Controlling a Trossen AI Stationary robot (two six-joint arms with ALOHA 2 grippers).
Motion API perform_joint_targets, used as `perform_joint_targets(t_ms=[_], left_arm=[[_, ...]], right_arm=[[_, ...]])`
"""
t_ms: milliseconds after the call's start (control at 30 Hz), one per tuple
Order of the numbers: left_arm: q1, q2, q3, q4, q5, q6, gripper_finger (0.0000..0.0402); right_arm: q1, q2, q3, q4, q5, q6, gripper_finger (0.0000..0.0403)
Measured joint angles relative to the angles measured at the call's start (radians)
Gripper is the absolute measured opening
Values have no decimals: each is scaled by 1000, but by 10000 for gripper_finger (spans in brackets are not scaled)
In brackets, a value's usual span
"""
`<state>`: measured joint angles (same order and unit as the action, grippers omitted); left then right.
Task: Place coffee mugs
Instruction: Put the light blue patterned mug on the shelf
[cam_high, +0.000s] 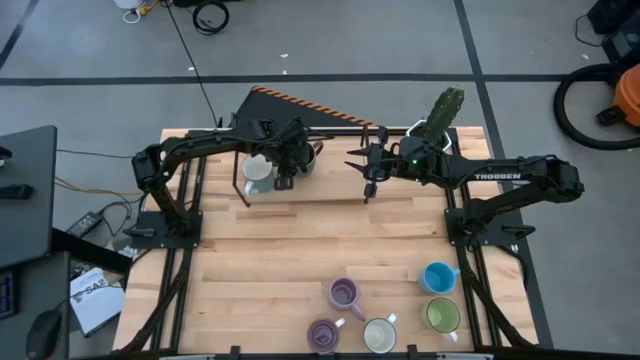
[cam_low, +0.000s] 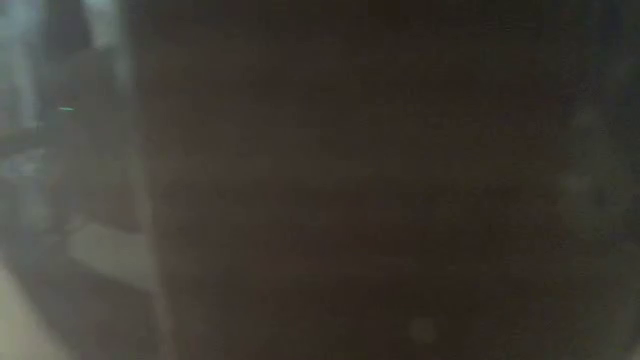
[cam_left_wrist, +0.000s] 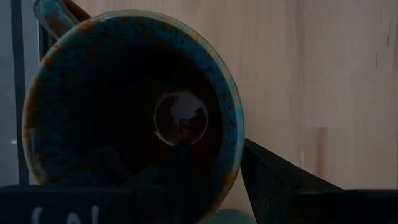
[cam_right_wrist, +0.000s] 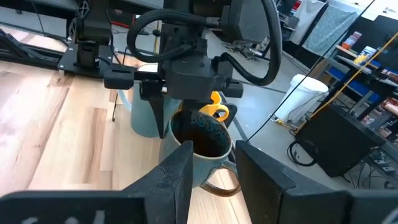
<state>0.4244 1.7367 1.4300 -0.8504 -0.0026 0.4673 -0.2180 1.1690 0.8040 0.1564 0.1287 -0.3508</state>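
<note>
The blue-grey mug, dark brown inside, is at the table's far middle with my left gripper (cam_left_wrist: 214, 149) part open around its rim. In the right wrist view the mug (cam_right_wrist: 205, 140) stands upright under that gripper (cam_right_wrist: 171, 121), between a white mug (cam_right_wrist: 140, 109) and an orange mug (cam_right_wrist: 216, 111). My right gripper (cam_right_wrist: 214, 168) hovers open to the blue-grey mug's right, pointing at it and touching nothing. From above, my left gripper (cam_high: 290, 165) is beside the white mug (cam_high: 257, 168), and my right gripper (cam_high: 368, 185) is apart from both. My left gripper is part open astride the blue-grey mug's rim wall (cam_left_wrist: 235, 127), on the side away from the handle (cam_left_wrist: 56, 12). One finger (cam_left_wrist: 180, 174) is inside the mug and the other (cam_left_wrist: 273, 186) outside. The fingers come steeply from above. The mug is upright; my right fingers hide its base.
Two purple mugs (cam_high: 344, 293) (cam_high: 323, 335), a white mug (cam_high: 380, 335), a blue mug (cam_high: 437, 277) and a green mug (cam_high: 442, 316) stand near the front edge. The cactus pot (cam_high: 440, 115) is at the far right. Bare wood lies mid-table. Something dark blocks the low view.
</note>
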Motion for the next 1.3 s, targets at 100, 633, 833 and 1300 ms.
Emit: perform_joint_targets(t_ms=[100,633,833,1300], left_arm=[[0,0,0,0,0,1,141],[-3,-1,-2,7,3,-31,46],[0,0,-2,41,1,-100,48],[34,-1,151,0,6,-378,51]], right_arm=[[0,0,0,-1,0,16,126],[0,0,0,-40,-1,45,126],[0,0,0,-40,-23,46,126],[0,1,0,-29,-29,53,126]])
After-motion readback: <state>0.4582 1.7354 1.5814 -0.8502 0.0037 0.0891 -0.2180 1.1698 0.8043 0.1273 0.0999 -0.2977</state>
